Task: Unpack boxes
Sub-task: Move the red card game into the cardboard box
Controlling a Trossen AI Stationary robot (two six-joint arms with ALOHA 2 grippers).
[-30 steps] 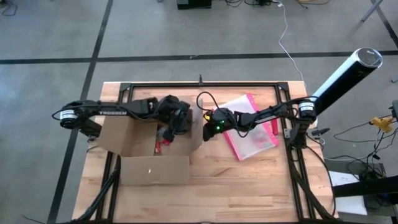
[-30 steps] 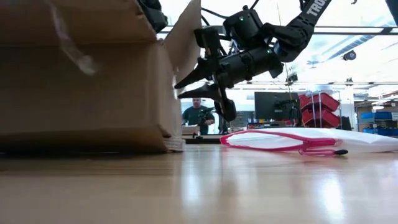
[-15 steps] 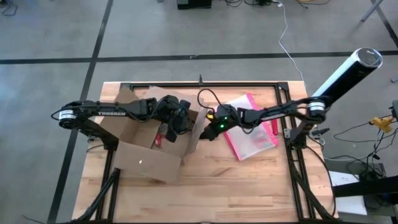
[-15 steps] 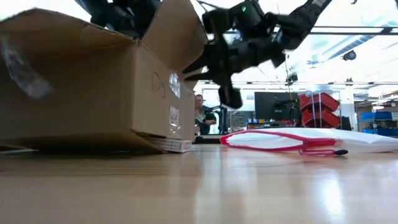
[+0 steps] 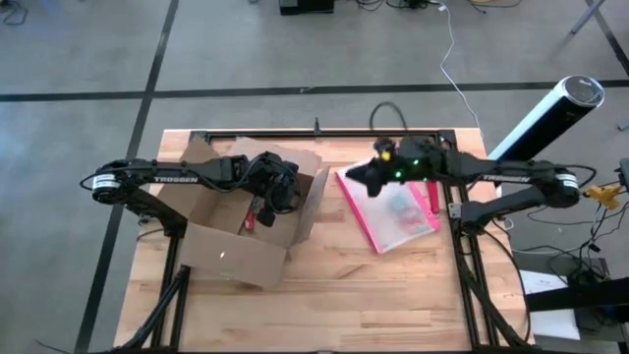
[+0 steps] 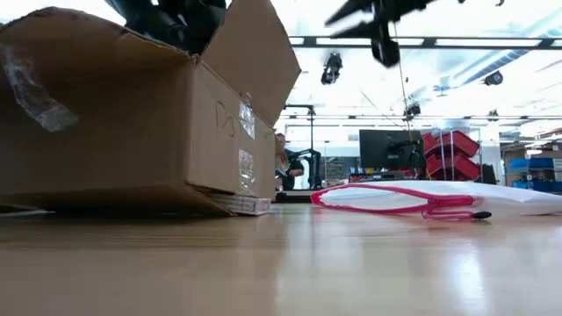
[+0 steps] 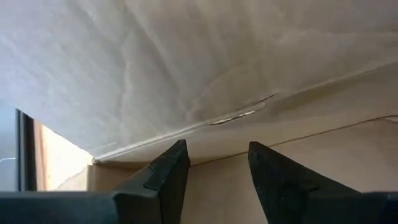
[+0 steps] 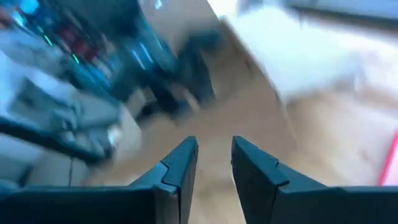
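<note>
Box [image 5: 236,221]: flaps open, sat on tabletop [image 5: 393,295].
Left fingers [image 7: 214,165]: inside my box, parted, empty.
Right fingers [image 8: 214,165]: raised above pouch [image 5: 393,206], narrow gap, empty.

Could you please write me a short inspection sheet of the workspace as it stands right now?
Surface: wooden table, bare in front.
Job's things: brown cardboard box open, flaps up, tape on its seam, white labels on one side.
Clutter: pink-edged pouch lying flat beside the box, apart from it.
Grippers: left gripper open, reaching inside the box; right gripper raised above the pouch's edge, fingers slightly apart, holding nothing.
Cables: black loop over the right arm; white cable on the floor.
Surroundings: red bins and a monitor beyond the table.
</note>
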